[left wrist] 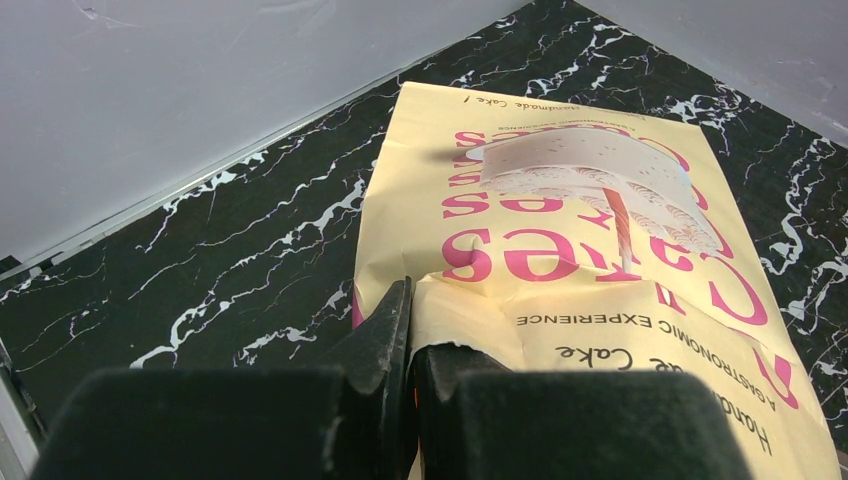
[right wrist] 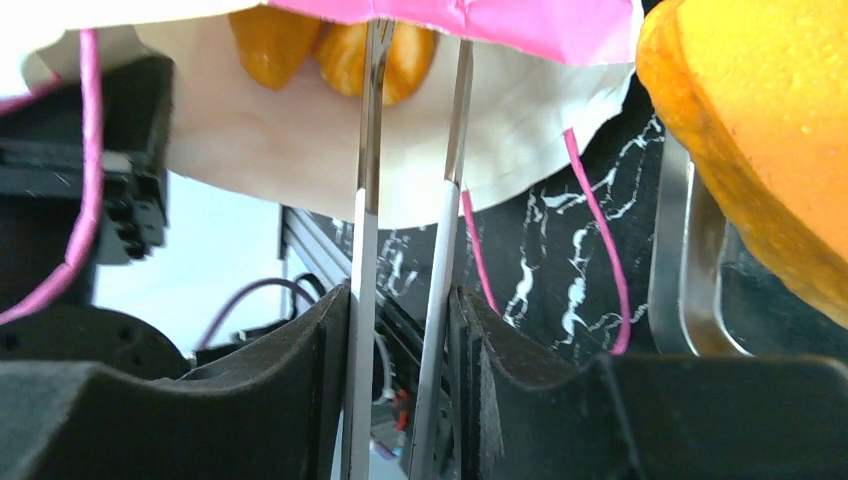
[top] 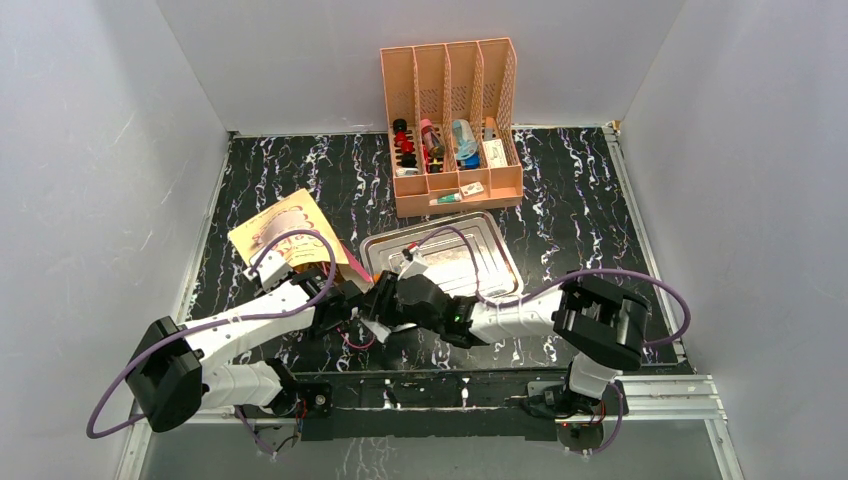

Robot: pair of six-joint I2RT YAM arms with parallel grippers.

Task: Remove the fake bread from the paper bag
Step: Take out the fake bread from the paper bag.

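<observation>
Bread sits inside the paper bag. It is tilted, mouth end up, near the counter's left edge, its long way slanting, mouth toward the near edge, bottom toward the far left corner. Left tool pinches its mouth edge. Right tool squeezes metal tongs.

Paper bag, left wrist view, all print upside down. Large pink "Cakes" at centre frame. Small brown "A GASTRONOMIC EXPERIENCE" beneath it. Script "Handmade Cake" at upper centre, and again, partly cut off, at lower right.
</observation>
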